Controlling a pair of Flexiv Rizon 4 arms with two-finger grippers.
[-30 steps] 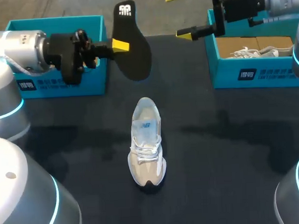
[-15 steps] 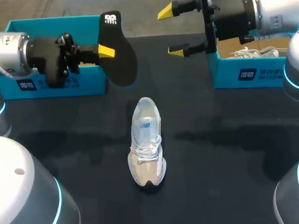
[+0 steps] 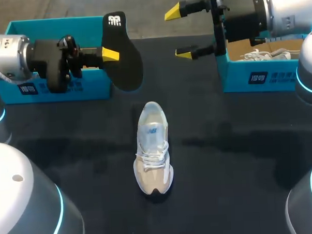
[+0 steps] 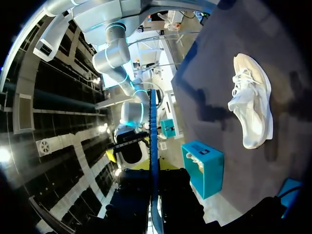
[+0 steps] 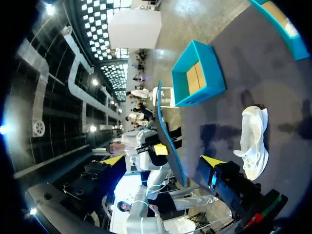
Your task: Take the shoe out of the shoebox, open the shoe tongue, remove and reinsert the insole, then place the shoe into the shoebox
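Head view, left pincer [image 3: 112,53]: clamped on the black insole [image 3: 127,66], one yellow tip flat against its face. It hangs in the air over the table's far-left part, beside the left shoebox [image 3: 59,28].
Left wrist view: I see the insole [image 4: 154,136] edge-on, running straight out from between my fingers. The shoe [image 4: 253,105] lies well off to one side.
Right pincer [image 3: 178,33]: fingers wide apart and holding nothing, high over the far edge, just beside the right shoebox [image 3: 268,80], which holds a second shoe [image 3: 262,54].
Shoe [image 3: 153,148]: upright on its sole mid-table [image 3: 241,160], well apart from both pincers. Its opening seems to face the far edge and its toe the near edge.
Step in hand: the insole is out, so I judge reinsertion comes next.
How I'd do it: bring the right pincer down to steady the shoe at the heel collar. Tip the insole toe-end down and slide it along the inside toward the toe, then press the heel end flat.
Watch for: the tongue or laces folding under the insole, and the light shoe skidding if it is not braced.
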